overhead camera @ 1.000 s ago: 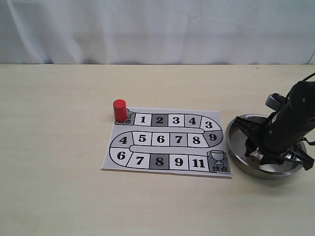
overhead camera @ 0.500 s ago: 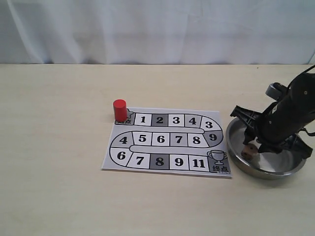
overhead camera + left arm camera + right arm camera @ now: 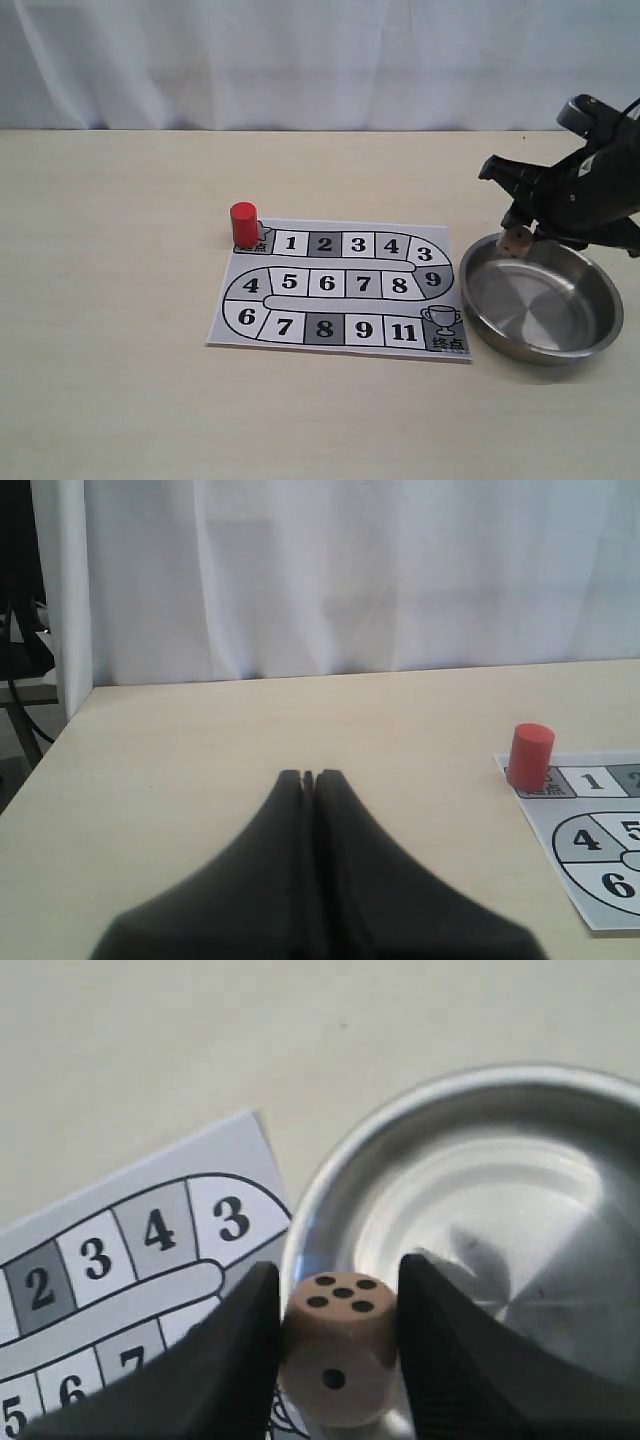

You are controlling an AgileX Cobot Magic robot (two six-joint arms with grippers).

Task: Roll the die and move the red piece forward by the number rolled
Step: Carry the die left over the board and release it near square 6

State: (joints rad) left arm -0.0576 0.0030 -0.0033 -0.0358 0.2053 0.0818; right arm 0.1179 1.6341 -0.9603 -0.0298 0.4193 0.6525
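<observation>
Inside my right claw (image 3: 338,1380) the small tan wooden die (image 3: 338,1335) sits clenched, now lifted out of the round steel bowl (image 3: 545,356) below me and hanging over its board-side rim, ready, I judge, to drop for the roll. Being a cube, it has no long axis; its five-pip and one-pip faces turn toward my wrist camera. Well beyond, across the printed paper board (image 3: 330,322), the red cylinder piece (image 3: 242,222) stands upright on the start square. My left claw (image 3: 310,778) is closed on nothing.
</observation>
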